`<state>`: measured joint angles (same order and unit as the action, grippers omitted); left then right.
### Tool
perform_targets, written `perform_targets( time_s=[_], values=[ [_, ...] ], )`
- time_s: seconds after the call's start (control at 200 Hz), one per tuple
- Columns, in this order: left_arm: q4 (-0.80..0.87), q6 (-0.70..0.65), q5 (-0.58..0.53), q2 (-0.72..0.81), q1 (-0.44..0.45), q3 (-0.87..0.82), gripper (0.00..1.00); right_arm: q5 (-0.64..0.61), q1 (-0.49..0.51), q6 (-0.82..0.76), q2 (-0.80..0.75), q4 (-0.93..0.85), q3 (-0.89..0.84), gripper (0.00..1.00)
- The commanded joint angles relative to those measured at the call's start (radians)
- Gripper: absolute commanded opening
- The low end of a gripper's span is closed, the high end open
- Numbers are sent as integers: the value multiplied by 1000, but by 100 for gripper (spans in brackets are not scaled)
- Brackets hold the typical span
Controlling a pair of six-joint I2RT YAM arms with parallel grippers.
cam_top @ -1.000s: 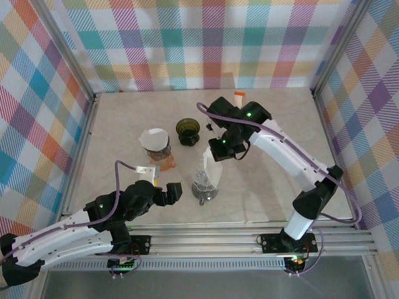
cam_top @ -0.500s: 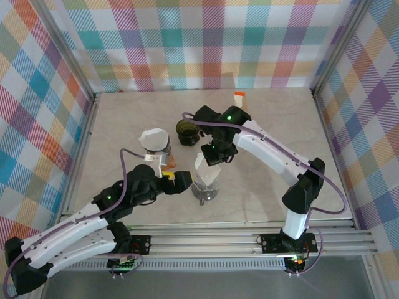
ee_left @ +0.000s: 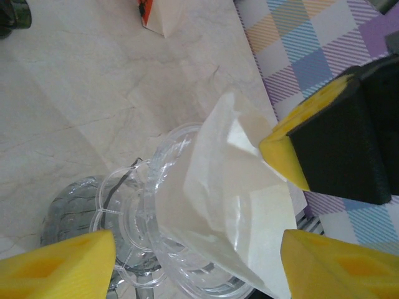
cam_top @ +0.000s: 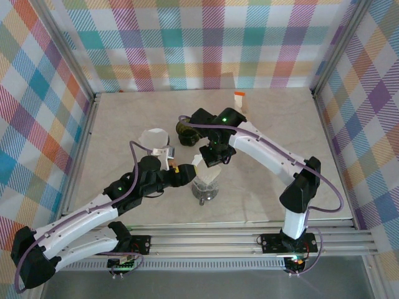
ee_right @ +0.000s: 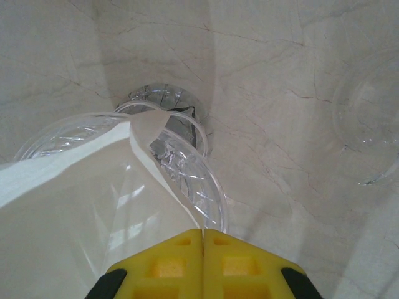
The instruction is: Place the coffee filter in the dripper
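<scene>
Within a second the left gripper (cam_top: 185, 175) had swung in from lower left to mid-frame, jaws apart astride the dripper (cam_top: 206, 190), while the right gripper (cam_top: 210, 159), clenched on the filter (ee_left: 230, 205), had lowered it partway inside, so seating looked near.

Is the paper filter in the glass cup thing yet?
Nearly. Done: the filter has its lower part inside the dripper. In hand: the right fingers pinch its top corner; the left fingers stand open on either side. Left: let go and seat it.
</scene>
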<state>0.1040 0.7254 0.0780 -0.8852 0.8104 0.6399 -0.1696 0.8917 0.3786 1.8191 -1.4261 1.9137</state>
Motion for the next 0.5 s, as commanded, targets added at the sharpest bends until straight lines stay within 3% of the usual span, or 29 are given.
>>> perform_targets(
  time_s=[0.0,0.2,0.33,0.495],
  values=[
    [17,-2,-27,-11,-13,35,68,-16,9,4,-5,0,4,0],
    [-4,-1,-9,-43,-22,35,72,-18,12,4,-8,9,-5,0],
    [8,5,-11,-63,-28,38,61,-20,14,9,-16,19,-15,0],
    [12,12,-3,-67,-33,29,59,-26,14,16,-44,46,-26,15]
  ],
)
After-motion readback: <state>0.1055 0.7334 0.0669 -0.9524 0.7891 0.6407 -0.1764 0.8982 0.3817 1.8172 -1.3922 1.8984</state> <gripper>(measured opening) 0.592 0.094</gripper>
